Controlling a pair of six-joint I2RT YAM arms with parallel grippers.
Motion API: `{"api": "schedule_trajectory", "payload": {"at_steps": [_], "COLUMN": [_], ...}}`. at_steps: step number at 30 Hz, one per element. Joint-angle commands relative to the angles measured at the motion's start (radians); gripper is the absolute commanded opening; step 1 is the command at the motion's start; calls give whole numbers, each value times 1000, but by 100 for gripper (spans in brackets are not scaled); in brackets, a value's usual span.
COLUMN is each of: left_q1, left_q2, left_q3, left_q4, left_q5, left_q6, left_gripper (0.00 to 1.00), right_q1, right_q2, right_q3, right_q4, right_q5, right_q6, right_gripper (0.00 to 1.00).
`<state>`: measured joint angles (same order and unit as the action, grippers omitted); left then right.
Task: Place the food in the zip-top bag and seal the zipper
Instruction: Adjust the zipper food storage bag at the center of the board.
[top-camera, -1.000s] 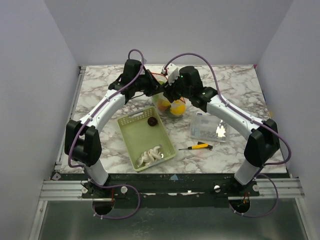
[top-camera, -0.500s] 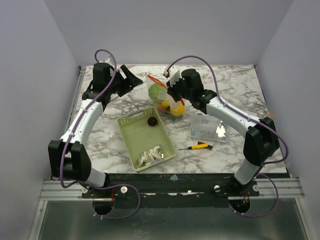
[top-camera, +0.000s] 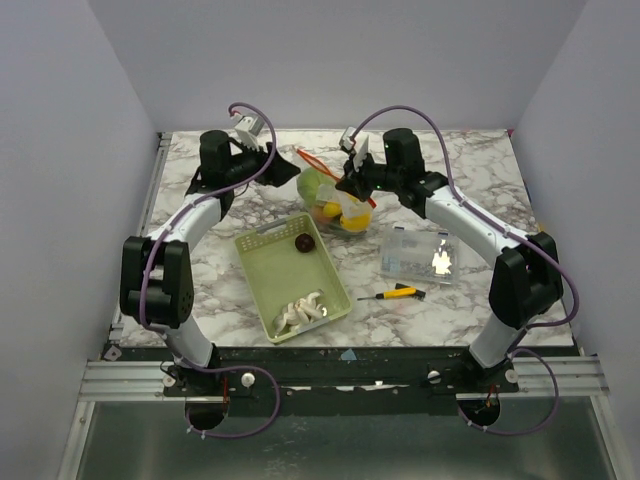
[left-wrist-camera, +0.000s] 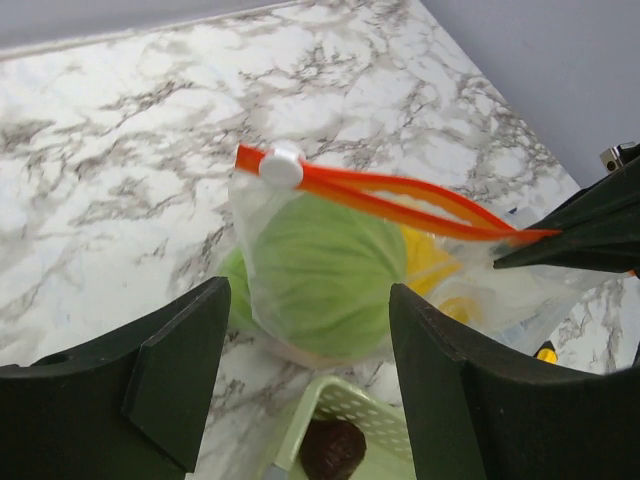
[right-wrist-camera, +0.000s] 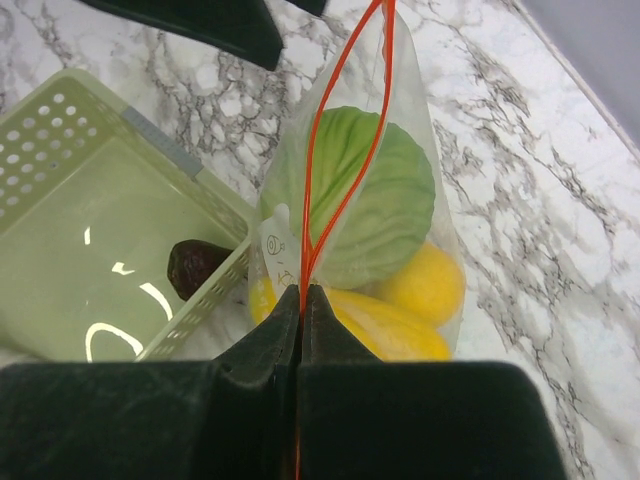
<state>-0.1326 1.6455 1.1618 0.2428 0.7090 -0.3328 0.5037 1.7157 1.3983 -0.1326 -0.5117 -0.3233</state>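
My left gripper (left-wrist-camera: 305, 300) has let go of the bag (left-wrist-camera: 320, 270) and backed off, jaws wide and empty. My right gripper (right-wrist-camera: 301, 295) stays pinched on the zipper (right-wrist-camera: 340, 130) end. The bag stands on the desk (top-camera: 480, 160), mouth gaping. With food (top-camera: 304, 242) left in the basket (top-camera: 262, 262), sealing waits.

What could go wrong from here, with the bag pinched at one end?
Only the right gripper clamps the zipper, at one end; the left gripper is open and off the zip-top bag, so the loaded bag might slip free.
The green food bulges right under the gaping zipper and may block the slider.
A dark purple piece and white pieces lie in the basket; sealing now would leave them out.
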Motion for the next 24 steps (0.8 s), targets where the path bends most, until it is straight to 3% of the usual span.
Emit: {"api": "schedule_trajectory", "payload": {"at_steps": [1,4,8,12,15,17,20,21,24], "left_q1": [15,20,20,13,11,15,26,26,26], "left_q2": [112,167,218,255,276,287,293,289,256], "left_q3": [111,173,202,168,114,87,73,67,30], "left_q4": [168,123,131,262,495,645,696,695,648], "left_q5": [241,231,314,428,508,538,503,486,415], "left_q6": [52,74,64,2,-125,-215,-247,-245,-197], "left_gripper": [55,52,63,63,59,44,6,1,0], "right_q1": [-7,-10,-11,-14,-14,-14,-15,-14,-15], "right_q2": [-11,-5,2,6,14,15,15,12,4], "right_q3": [41,64,84,88,96,95,96,95,92], "right_q4": [-37,-55,-81,-89,-102,-104,-107,-105,-86], "right_q5": [-96,-102,-108,-112,-119,-111,-88,-75,-14], "right_q6": [-31,-33,-44,-54,-57,-60,-60,-54,-26], "right_gripper": [1,1,1,1,1,1,1,1,1]}}
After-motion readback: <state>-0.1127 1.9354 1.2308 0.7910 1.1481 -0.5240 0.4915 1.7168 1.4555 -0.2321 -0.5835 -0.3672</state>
